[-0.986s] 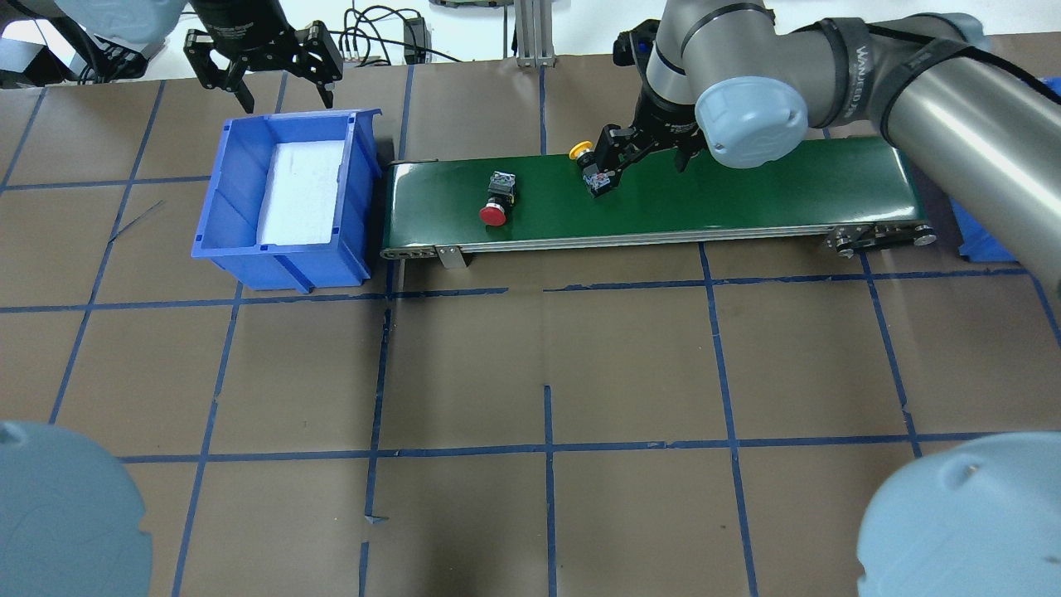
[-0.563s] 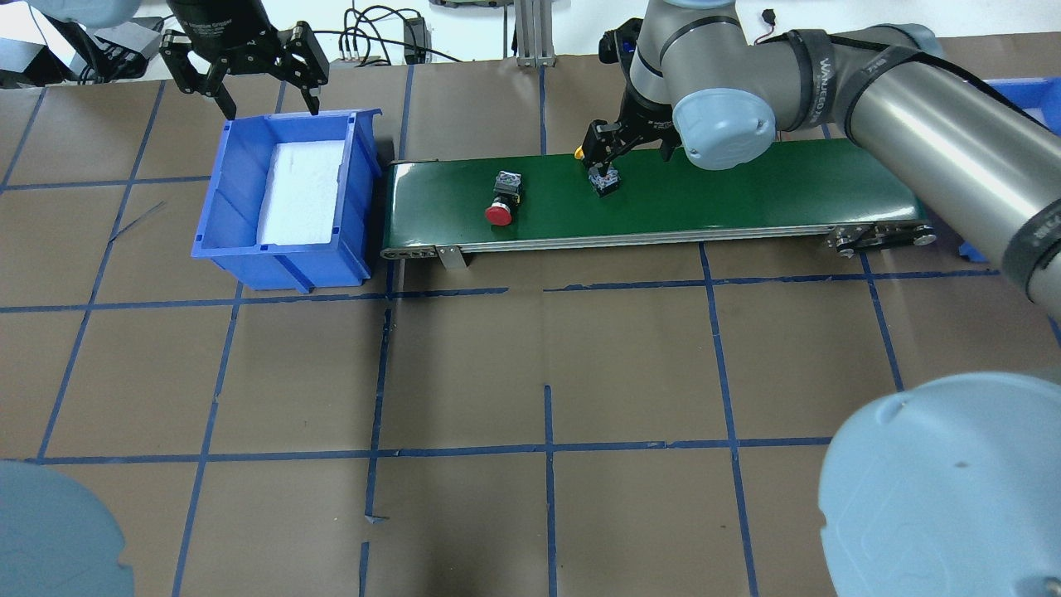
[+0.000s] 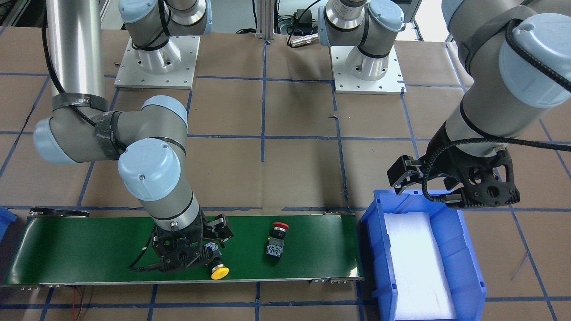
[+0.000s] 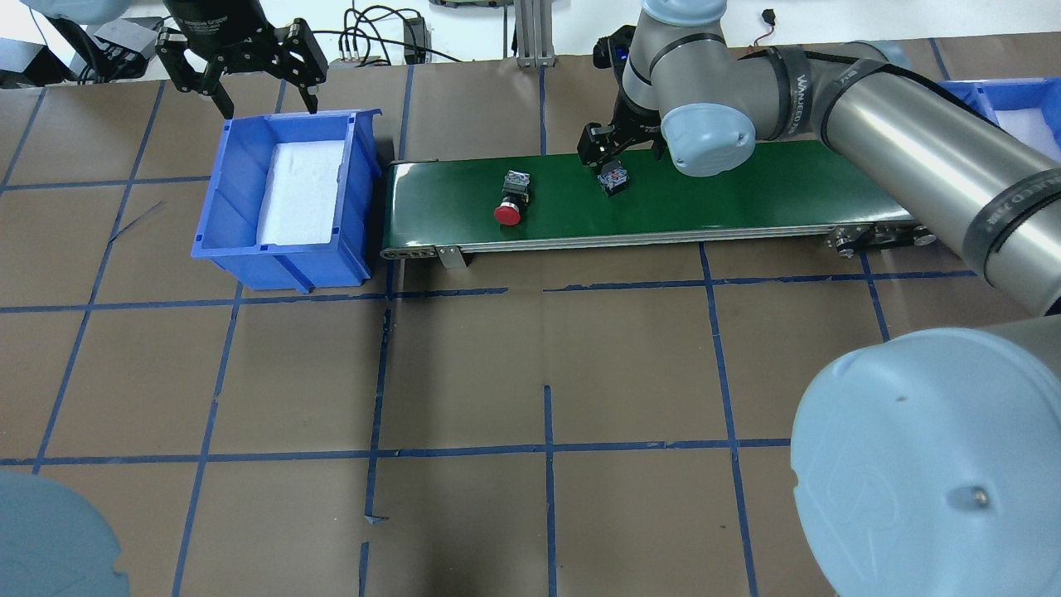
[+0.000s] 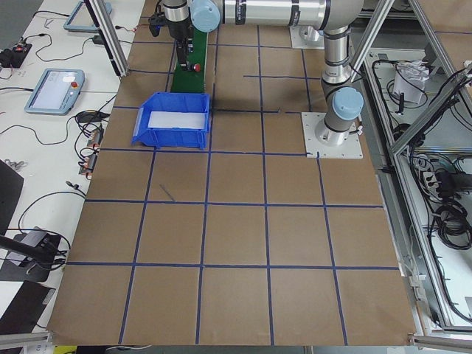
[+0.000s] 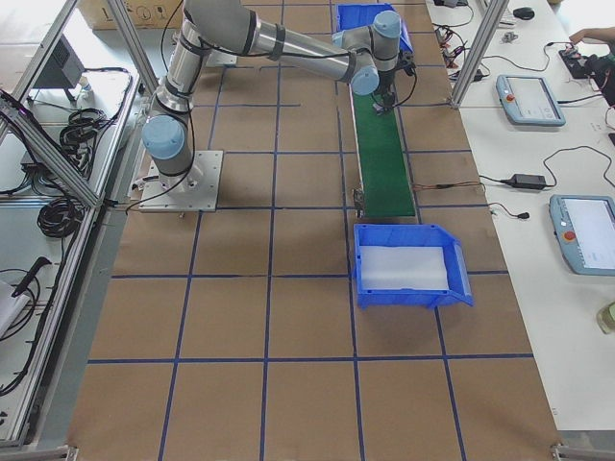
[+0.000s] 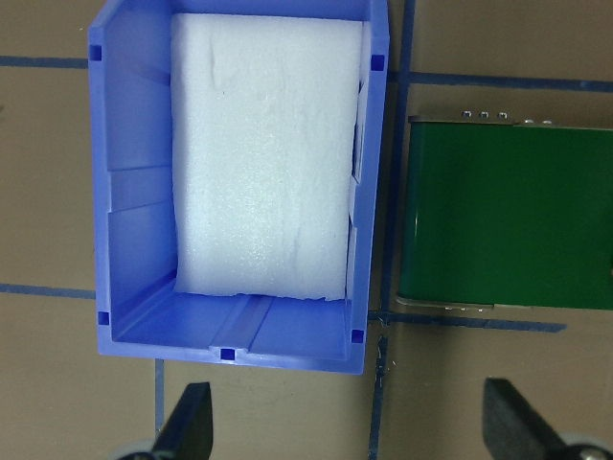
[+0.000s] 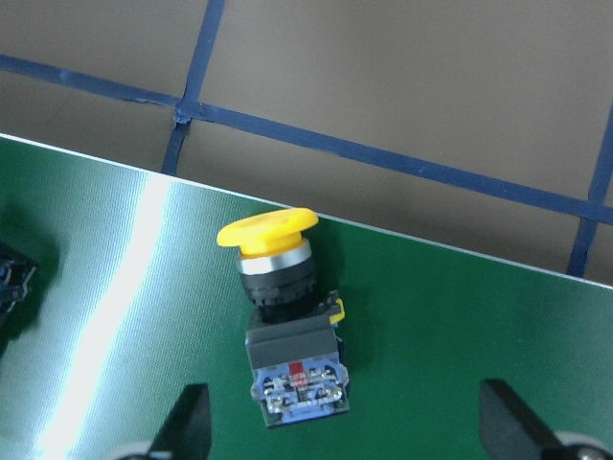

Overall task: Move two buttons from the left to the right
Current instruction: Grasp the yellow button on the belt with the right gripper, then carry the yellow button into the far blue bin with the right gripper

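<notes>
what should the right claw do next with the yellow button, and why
Probably ease straight down a little. The right claw is open over the yellow button, which lies on its side on the green conveyor belt, ungripped, fingers clear on either side. Tip height is hard to judge, so a short descent before closing seems safest.

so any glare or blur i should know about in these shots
Right wrist view: a bright glare streak crosses the green belt beside the yellow button, which is sharp; the tool's fingers at the bottom edge are soft. Left wrist view: the white foam in the blue bin is nearly washed out. Overhead view: faint sheen on the belt's left end.
</notes>
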Available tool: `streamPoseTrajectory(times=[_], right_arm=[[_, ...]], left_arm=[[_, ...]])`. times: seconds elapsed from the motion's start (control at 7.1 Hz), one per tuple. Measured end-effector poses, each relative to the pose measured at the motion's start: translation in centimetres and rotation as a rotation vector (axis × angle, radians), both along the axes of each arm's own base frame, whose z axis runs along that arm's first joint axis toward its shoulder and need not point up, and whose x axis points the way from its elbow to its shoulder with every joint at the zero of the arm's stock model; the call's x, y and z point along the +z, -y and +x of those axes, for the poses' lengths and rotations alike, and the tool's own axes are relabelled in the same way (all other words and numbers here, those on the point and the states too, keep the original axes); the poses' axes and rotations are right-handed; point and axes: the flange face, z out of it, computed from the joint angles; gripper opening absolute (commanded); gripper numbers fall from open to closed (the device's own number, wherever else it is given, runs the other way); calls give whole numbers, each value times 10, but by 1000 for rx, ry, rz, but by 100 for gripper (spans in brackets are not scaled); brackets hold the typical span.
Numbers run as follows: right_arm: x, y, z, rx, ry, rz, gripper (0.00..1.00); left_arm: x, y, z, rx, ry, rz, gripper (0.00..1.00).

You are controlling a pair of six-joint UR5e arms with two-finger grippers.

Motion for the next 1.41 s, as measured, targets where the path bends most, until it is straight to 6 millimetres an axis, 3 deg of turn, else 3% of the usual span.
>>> streamPoseTrajectory(times=[0.42, 0.56, 0.99, 1.41], right_arm=[[-15, 9, 1, 0, 3, -5, 91], [-17, 10, 1, 1, 4, -7, 79], [-21, 13, 2, 9, 5, -6, 18], [-17, 13, -2, 43, -5, 0, 15]], left_arm=[[-4, 1, 1, 1, 6, 5, 100], [-6, 1, 4, 5, 8, 10, 100], [-6, 3, 41, 65, -2, 16, 100], [4, -3, 43, 67, 3, 3, 100]])
